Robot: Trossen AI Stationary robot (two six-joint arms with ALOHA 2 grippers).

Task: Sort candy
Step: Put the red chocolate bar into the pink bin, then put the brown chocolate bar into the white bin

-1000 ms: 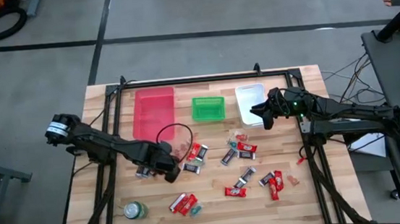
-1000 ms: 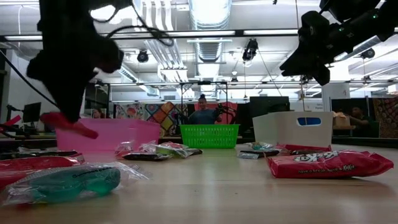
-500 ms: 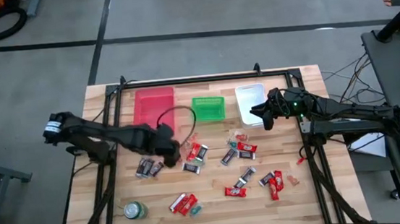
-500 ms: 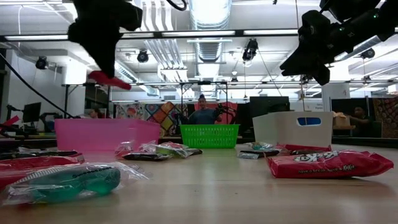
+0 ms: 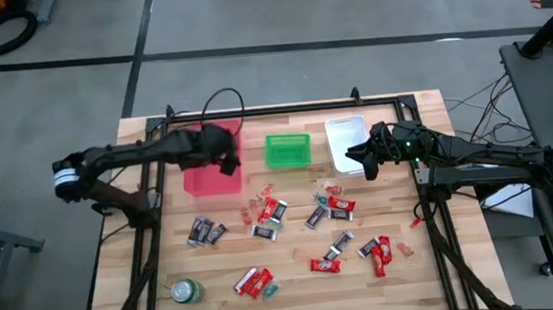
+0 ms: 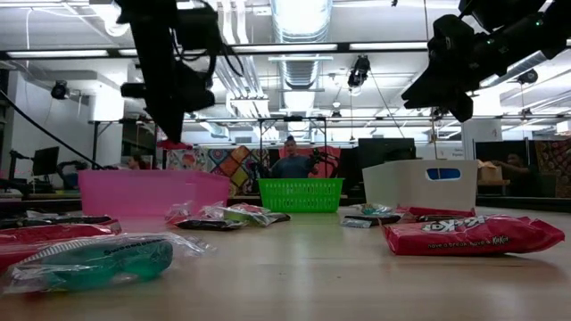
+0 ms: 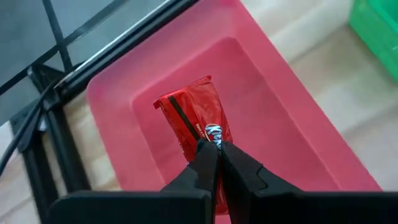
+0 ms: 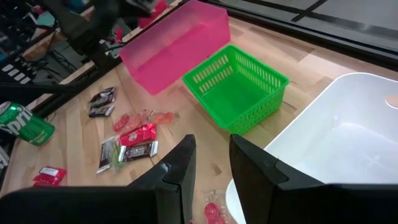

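My left gripper [image 5: 225, 160] hangs over the pink bin [image 5: 199, 154] at the far left, shut on a red-wrapped candy [image 7: 189, 115]. In the low view that candy [image 6: 173, 143] shows just under the gripper, above the bin's rim [image 6: 152, 178]. Many more wrapped candies [image 5: 272, 214] lie loose on the wooden table. My right gripper [image 5: 365, 157] waits in the air beside the white bin [image 5: 345, 139], open, with nothing between its fingers [image 8: 180, 165]. My left gripper pinches the red candy between its two fingers at the end of the wrapper nearest them [image 7: 210, 133]. The fingers slant down from above. The candy is lifted clear and reaches out past the fingertips above the pink bin's floor.
A green basket [image 5: 288, 150] stands between the pink and white bins along the far side. A green can [image 5: 185, 290] lies near the front left. Candies spread across the table's middle and right [image 5: 378, 255]. A black frame [image 5: 154, 136] borders the table.
My left gripper has risen and swung from the candies at the table's middle left toward the far edge, turning as it went. It now stands over the pink bin. It has stayed shut, and the red candy has gone with it, lifted clear of the table.
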